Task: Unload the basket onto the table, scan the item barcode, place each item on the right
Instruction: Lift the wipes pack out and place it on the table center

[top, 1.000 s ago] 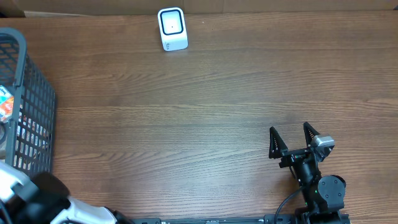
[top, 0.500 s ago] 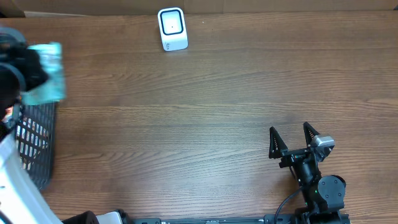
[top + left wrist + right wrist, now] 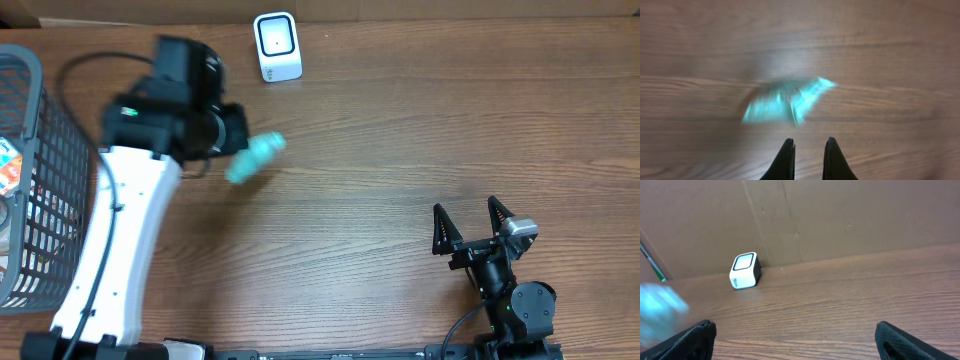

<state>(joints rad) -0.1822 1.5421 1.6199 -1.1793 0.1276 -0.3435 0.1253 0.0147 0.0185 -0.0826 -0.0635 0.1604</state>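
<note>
The table (image 3: pixel 400 130) is matt wood grain, the scanner (image 3: pixel 277 46) glossy white plastic, the basket (image 3: pixel 62 175) grey plastic mesh.

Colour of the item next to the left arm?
The item is turquoise, though motion-blurred; it shows best in the left wrist view.

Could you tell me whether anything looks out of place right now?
Yes: the teal item is a motion-blurred smear just ahead of the left gripper, whose jaws are shut with nothing between them. It looks loose rather than held; whether it is airborne or on the table is unclear.
</note>
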